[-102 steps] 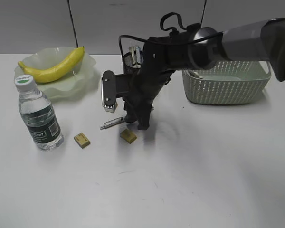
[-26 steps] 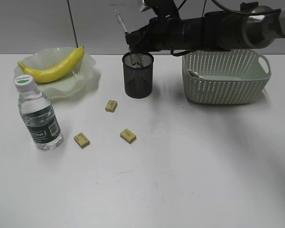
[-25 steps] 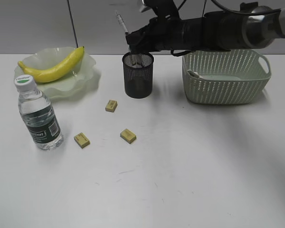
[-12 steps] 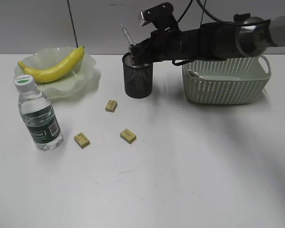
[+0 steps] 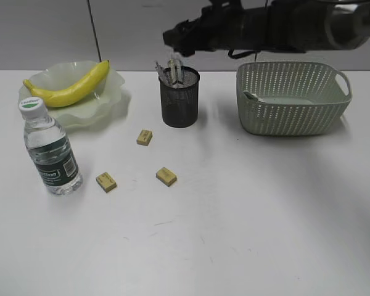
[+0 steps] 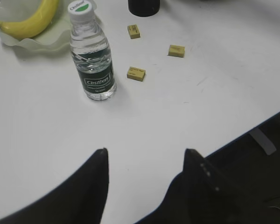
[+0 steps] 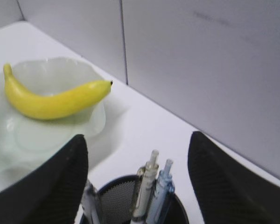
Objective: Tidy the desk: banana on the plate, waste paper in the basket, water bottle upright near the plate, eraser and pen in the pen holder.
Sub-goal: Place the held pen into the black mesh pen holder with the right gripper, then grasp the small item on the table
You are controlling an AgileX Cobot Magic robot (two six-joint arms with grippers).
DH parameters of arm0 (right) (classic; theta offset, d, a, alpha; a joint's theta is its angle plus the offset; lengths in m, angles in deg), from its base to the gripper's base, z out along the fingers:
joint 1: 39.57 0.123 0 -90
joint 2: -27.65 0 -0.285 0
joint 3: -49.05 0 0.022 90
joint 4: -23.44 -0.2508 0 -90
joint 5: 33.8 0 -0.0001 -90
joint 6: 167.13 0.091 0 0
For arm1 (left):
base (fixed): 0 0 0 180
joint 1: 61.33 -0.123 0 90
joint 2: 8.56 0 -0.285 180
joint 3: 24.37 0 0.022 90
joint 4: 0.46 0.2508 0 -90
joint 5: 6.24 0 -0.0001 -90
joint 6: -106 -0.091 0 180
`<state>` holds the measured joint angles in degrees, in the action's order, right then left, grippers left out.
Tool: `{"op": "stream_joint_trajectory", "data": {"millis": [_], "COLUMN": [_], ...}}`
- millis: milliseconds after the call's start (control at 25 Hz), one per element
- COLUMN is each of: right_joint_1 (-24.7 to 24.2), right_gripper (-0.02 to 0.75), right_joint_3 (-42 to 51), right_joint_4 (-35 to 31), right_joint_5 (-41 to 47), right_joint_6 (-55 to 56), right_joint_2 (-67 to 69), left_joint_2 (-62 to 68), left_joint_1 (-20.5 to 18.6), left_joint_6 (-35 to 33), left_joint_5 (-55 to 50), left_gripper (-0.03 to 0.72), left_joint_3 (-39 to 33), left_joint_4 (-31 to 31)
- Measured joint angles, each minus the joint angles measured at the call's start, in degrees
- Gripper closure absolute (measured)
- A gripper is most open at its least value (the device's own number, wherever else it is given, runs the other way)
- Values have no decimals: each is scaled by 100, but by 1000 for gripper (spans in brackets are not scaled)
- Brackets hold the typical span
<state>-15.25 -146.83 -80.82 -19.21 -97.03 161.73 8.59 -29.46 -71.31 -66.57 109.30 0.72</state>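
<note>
Right tool [image 7: 135, 182] open, empty above holder [image 5: 179, 97]; left tool [image 6: 144, 161] open, idle; erasers [image 5: 166, 176] left: small, light, stiff, best pinched across short flat sides.

Grey panel wall [image 5: 43, 31], dark vertical seam; even light.

Banana [image 7: 56, 102] seen lying in plate [image 7: 46, 135]; three pens [image 7: 147, 186] stood in pen holder [image 7: 116, 205], below spread jaws.

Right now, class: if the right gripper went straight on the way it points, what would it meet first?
Probably the grey wall behind the table: the open right gripper points nearly level, over the pens. Depth is unclear.
</note>
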Motion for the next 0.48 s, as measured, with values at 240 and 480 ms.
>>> {"op": "stream_joint_trajectory", "data": {"millis": [240,480], "right_joint_1": [0,5], "right_gripper": [205,205], "right_joint_3": [0,0], "right_joint_4": [1284,5271], "right_joint_5": [12,1085], "right_joint_6": [1297,4695], "right_joint_2": [-762,-1261], "left_joint_2": [0,0], "left_joint_1": [0,0], "left_joint_6": [0,0], "left_joint_5": [0,0], "left_gripper": [304,304], "left_joint_3": [0,0], "left_joint_4": [0,0]}}
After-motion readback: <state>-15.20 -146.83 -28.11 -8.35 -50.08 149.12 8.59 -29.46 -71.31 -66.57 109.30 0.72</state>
